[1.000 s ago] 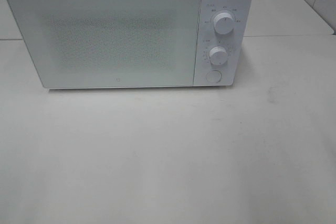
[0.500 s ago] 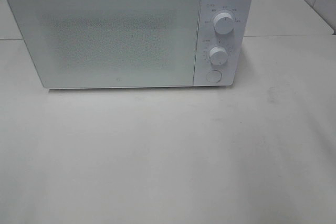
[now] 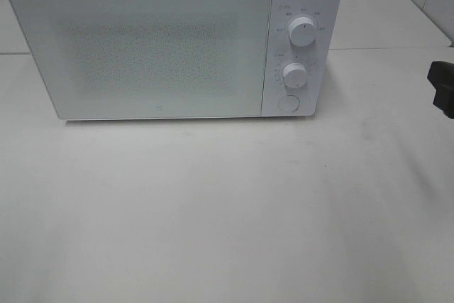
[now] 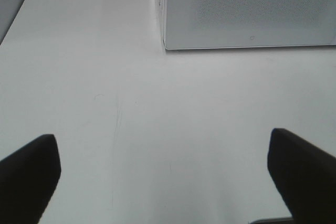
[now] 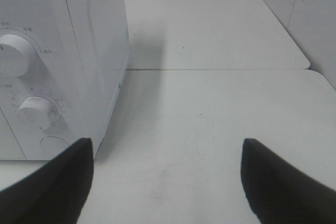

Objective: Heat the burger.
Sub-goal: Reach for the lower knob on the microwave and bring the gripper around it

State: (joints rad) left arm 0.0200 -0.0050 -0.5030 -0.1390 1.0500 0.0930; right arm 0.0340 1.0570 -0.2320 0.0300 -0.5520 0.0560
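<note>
The burger is not in any view. A white microwave (image 3: 142,47) stands at the back of the table with its door shut; nothing shows through the frosted door. My right gripper (image 5: 165,182) is open and empty, low over the table to the right of the microwave's control panel (image 5: 31,93). Only a dark tip of it (image 3: 442,87) shows at the right edge of the exterior view. My left gripper (image 4: 163,182) is open and empty over the table in front of the microwave's left corner (image 4: 247,9). It is outside the exterior view.
The control panel has an upper knob (image 3: 303,31), a lower knob (image 3: 294,74) and a round button (image 3: 288,103). The white table (image 3: 227,211) stretches in front of the microwave. A tiled wall (image 5: 310,14) rises to the right.
A dark tip of my right gripper has come into the exterior view at its right edge. The microwave has not changed.
</note>
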